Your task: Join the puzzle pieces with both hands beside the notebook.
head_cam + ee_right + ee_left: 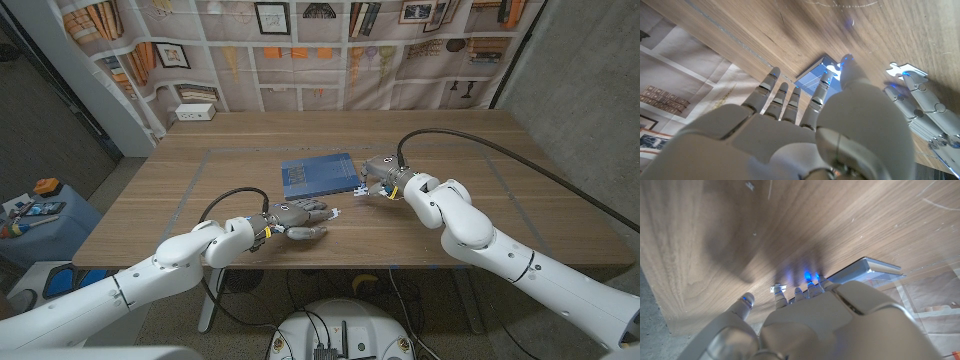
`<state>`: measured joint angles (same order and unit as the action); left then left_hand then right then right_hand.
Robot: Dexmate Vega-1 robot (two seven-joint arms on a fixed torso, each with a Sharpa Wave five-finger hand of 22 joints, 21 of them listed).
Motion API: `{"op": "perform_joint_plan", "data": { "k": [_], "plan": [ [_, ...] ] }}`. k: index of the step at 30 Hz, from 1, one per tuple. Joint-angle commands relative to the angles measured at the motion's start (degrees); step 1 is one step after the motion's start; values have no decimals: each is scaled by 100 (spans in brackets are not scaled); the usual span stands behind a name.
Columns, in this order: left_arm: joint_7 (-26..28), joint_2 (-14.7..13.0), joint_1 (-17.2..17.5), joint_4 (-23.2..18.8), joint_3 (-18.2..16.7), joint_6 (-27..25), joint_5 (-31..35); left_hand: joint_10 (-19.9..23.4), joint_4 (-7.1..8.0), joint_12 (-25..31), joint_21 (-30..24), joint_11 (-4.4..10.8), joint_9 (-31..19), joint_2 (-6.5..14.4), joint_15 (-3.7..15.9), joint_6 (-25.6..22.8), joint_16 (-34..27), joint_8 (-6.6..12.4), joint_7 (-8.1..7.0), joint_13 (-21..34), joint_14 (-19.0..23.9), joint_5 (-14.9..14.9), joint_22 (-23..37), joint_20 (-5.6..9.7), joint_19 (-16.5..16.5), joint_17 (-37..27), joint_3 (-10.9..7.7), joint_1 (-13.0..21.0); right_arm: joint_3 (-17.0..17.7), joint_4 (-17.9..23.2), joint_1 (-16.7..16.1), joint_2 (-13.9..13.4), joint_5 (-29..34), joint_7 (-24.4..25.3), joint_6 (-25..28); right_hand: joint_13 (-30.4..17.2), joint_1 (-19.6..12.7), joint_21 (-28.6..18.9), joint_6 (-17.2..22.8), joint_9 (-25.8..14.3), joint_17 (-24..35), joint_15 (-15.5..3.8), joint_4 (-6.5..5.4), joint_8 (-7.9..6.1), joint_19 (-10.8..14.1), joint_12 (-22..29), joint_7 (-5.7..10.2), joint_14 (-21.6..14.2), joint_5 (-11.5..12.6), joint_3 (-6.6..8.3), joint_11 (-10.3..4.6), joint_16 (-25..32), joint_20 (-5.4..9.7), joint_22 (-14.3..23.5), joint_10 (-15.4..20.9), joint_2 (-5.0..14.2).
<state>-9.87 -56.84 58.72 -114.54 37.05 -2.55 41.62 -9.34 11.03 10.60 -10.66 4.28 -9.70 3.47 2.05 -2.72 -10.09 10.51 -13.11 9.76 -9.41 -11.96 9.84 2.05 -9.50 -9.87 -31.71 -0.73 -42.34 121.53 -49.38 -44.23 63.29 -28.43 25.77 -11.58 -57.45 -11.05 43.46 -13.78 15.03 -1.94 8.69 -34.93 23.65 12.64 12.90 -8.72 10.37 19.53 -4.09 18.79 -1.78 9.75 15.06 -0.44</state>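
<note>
Fingertips of the left hand (295, 218), lower centre of the head view, are at a white puzzle piece (332, 212) just below the blue notebook (318, 175). Right hand (381, 178), at the notebook's right edge, touches a second piece (360, 190); whether it grips is unclear. Bare wooden table (480, 160) lies around

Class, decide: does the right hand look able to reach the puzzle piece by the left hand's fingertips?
Probably yes: only bare table separates the right hand from the puzzle piece; notebook sits aside.
</note>
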Motion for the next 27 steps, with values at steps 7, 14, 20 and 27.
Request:
{"op": "perform_joint_plan", "data": {
  "k": [7,14,20,27],
  "plan": [
    [-132,72,-44,-56,90,-136,157,-21,-39,3,-41,-34,-19,662,418,-139,-18,37,53,5,-377,-28,15,694,-68,-18,-15,14,11,39,-116,60,145,-105,171,-15,23,-5,11,-22,27,43,24,-36,-8,-20,-15,-42,-7,-24,23,8,-56,10,62,35],
    [-158,105,-33,-95,136,-192,238,-18,-38,7,-43,-29,-19,659,418,-176,-21,40,55,6,-374,-27,15,692,-64,-18,-13,12,-69,29,-133,160,365,-169,289,-15,28,-3,4,-20,29,41,20,-30,-13,-27,-15,-44,-9,-28,13,8,-56,10,53,43],
    [-162,107,-15,-109,144,-217,261,-7,-37,14,-46,-23,-18,656,415,-203,-25,38,52,6,-363,-25,15,693,-61,-19,-11,11,-97,43,-138,253,443,-295,357,-16,32,-3,-11,-18,30,52,17,-21,-16,-30,-16,-42,-12,-32,16,6,-71,10,54,49],
    [-122,104,0,-93,149,-203,268,5,-37,20,-47,-21,-18,655,416,-229,-27,34,51,6,-358,-24,15,696,-59,-19,-9,10,-182,71,-122,422,607,-571,495,-16,40,-3,-27,-14,32,83,14,-9,-20,-33,-16,-35,-16,-40,18,2,-110,11,56,57]
  ]
}}
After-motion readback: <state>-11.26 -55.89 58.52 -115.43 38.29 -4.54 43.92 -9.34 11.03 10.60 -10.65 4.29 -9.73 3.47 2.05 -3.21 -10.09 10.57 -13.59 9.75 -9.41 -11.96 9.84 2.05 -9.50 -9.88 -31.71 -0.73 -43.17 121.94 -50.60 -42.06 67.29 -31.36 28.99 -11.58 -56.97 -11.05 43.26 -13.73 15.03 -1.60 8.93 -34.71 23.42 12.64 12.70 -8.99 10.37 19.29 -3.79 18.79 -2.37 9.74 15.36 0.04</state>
